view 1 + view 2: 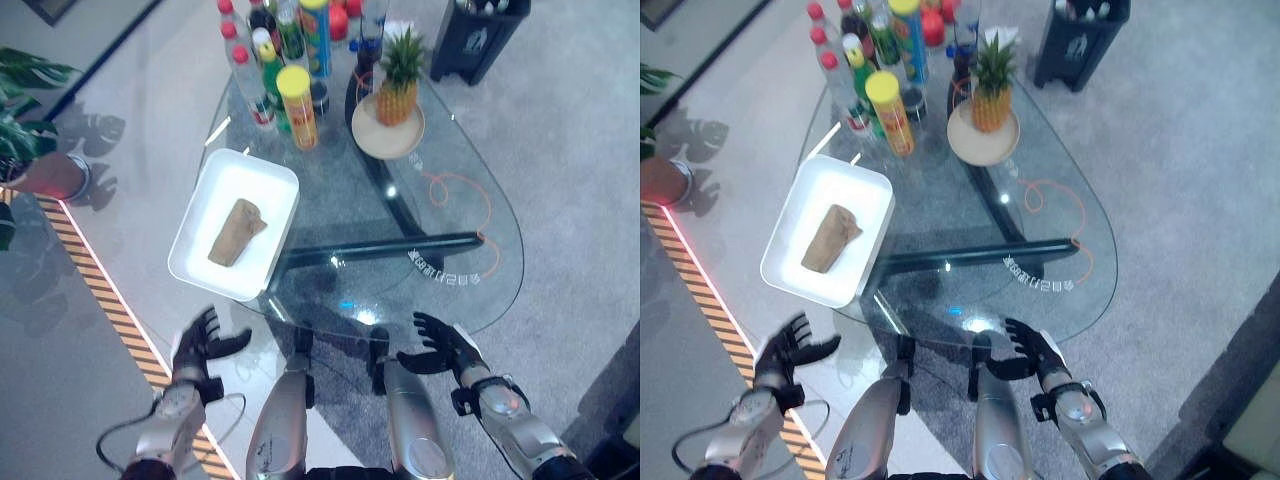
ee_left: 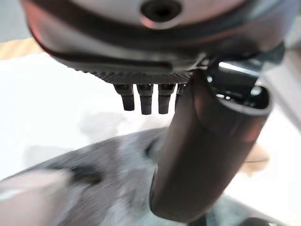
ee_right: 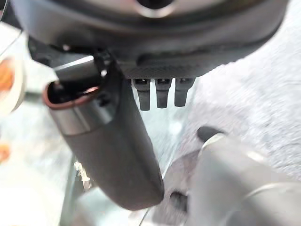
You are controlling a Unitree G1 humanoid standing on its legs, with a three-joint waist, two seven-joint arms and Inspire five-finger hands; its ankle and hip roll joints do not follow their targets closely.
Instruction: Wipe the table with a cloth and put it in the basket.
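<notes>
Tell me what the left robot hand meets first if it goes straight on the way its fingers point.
Probably the near edge of the white rectangular tray holding the folded brown cloth; the open left robot hand points up towards it, though height is unclear.

- Head stereo pair: looking steeply down, well above glass table (image 1: 450, 270); both share table, white tray (image 1: 790, 270).
- Wrist cameras: very close, facing along left hand (image 2: 207, 155), right hand (image 3: 113, 155).

A cloth (image 1: 236, 233) lies in the basket (image 1: 199, 214) at the table's (image 1: 450, 280) left edge; bottles (image 1: 285, 60) and a pineapple (image 1: 398, 80) stand behind
</notes>
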